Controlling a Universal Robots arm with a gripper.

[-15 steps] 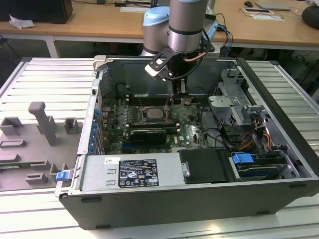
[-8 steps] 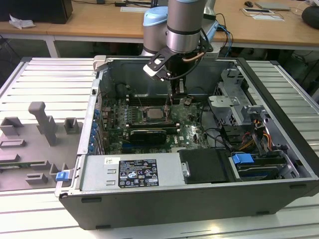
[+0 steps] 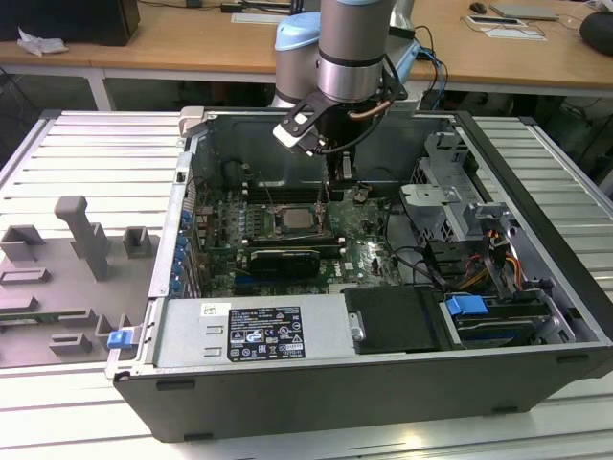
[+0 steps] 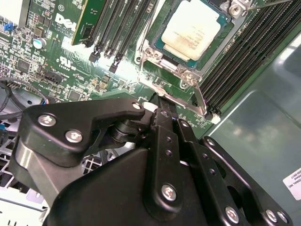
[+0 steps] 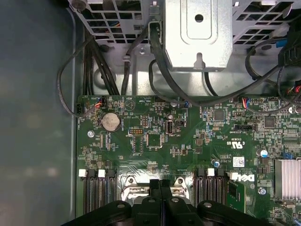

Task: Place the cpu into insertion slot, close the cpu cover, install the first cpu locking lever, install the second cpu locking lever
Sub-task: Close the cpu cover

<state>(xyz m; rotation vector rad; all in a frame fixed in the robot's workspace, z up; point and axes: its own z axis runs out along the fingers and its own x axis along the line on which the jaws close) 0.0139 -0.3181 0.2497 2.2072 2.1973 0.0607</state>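
Gripper (image 4: 159,102), fingers pressed together and empty, tips just beside the insertion slot (image 4: 151,52) rim; the cpu (image 4: 192,27) sits seated inside it. We judge a locking lever (image 4: 201,100) is beside the fingers: press squarely on its wire, clear of the memory slots (image 4: 244,52).

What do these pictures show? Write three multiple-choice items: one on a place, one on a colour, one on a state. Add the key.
1. The chip lies: A) on the grey tray; B) in the socket; C) on the wooden desk.
2. The circuit board is: A) red; B) white; C) green.
3. The computer case is: A) open; B) shut; C) upside down.

Key: B, the second wrist view shows the chip framed by the socket's metal rim; C, green shows between the parts; A, the exterior view looks straight in at the board.
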